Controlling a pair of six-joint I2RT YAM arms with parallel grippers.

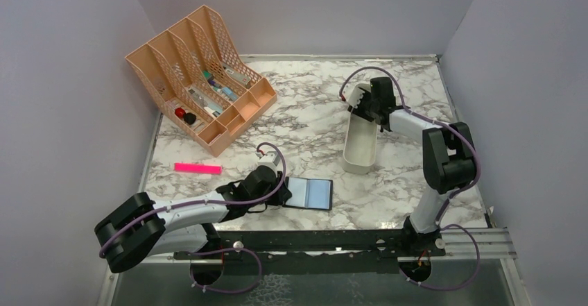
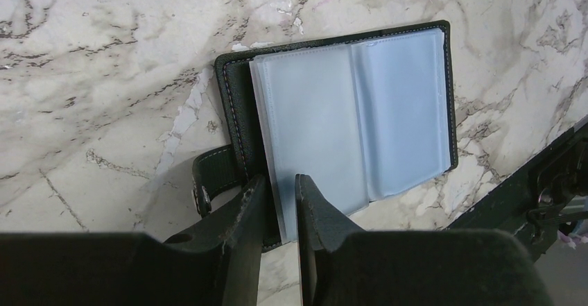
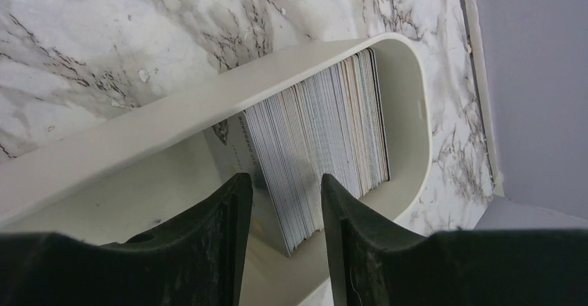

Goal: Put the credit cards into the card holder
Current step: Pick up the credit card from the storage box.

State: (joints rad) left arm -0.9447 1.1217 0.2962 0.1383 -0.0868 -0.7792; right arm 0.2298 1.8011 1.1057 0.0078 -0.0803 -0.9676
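Pick step in hand: right gripper [image 3: 286, 181] is hovering with jaws parted over the credit cards [image 3: 326, 132], which are standing on edge in the white tray [image 3: 173, 108]. Left gripper [image 2: 281, 181] is pinching the open card holder [image 2: 347, 112] at its near edge. Next move is calling for isolating 1 card, then closing on it.

Lab robot booth: plain grey walls [image 1: 62, 77] enclose marble table [image 1: 312, 105].

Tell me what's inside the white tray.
A packed row of credit cards stands on edge at one rounded end of the white tray, with the right pincer open around the nearest ones. Mostly edges show; most faces and the floor beneath are covered.
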